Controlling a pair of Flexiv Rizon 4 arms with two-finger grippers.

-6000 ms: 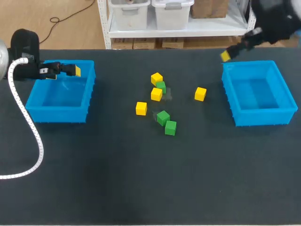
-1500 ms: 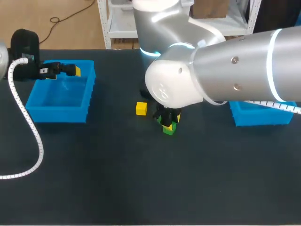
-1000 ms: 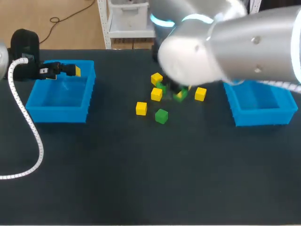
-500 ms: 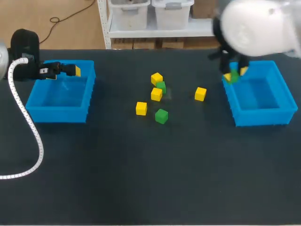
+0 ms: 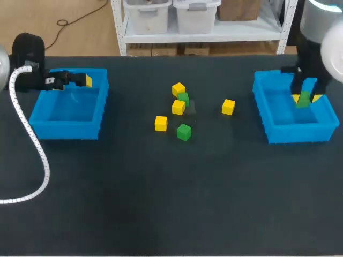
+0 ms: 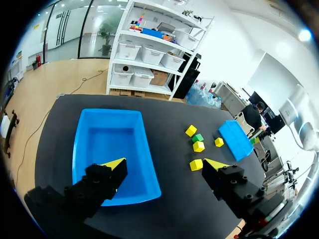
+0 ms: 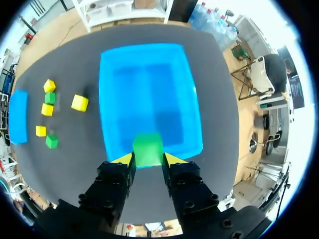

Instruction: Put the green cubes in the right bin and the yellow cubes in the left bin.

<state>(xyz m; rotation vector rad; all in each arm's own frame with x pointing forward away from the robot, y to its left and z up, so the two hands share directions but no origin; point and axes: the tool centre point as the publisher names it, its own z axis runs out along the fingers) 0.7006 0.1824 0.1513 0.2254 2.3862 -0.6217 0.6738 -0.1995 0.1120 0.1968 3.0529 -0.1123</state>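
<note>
Green cube [image 7: 147, 148] sits pinched between the fingers of the right gripper [image 7: 148, 160], hanging over the right bin [image 5: 268, 115] and not yet dropped. Neither that bin nor the left bin [image 5: 67, 128] shows a cube inside, so nothing looks sorted so far. Two green cubes [image 5: 184, 131] and four yellow cubes [image 5: 228, 106] wait mid-table. The left gripper [image 6: 164, 167] hovers spread and empty over the left bin.
</note>
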